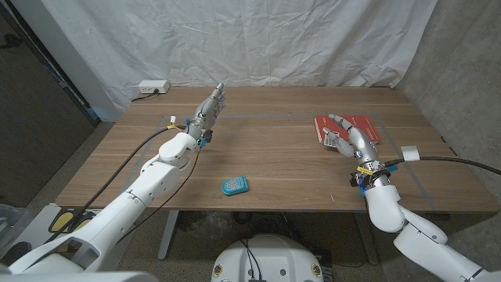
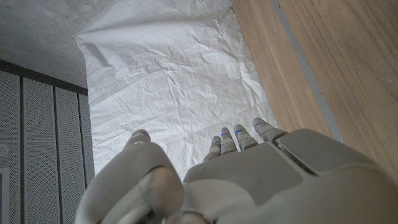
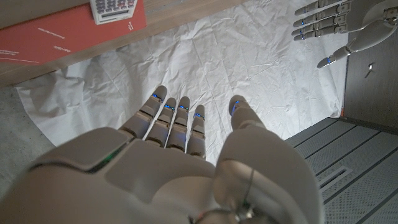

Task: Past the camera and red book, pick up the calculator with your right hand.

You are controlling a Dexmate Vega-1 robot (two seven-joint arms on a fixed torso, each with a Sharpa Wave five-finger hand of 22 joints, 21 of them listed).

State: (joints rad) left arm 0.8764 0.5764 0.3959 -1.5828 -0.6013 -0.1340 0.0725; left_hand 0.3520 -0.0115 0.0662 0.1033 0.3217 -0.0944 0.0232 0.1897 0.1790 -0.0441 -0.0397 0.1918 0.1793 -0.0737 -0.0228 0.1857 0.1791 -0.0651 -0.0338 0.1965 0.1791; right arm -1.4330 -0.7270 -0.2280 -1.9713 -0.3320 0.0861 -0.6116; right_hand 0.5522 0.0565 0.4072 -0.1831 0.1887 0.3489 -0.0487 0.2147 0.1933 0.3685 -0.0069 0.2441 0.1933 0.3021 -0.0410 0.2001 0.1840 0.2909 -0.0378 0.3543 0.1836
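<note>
A red book lies on the right part of the table, and a small grey-white calculator sits at its near left corner. In the right wrist view the calculator rests on the red book. My right hand is over the book beside the calculator, fingers stretched out and apart, holding nothing. A small blue camera-like object lies near the table's front middle. My left hand is raised over the table's back left with straight fingers, empty; it also shows as the far left hand.
A white power strip sits at the back left corner of the wooden table. A white tag hangs on the cable by my right forearm. A white sheet hangs behind the table.
</note>
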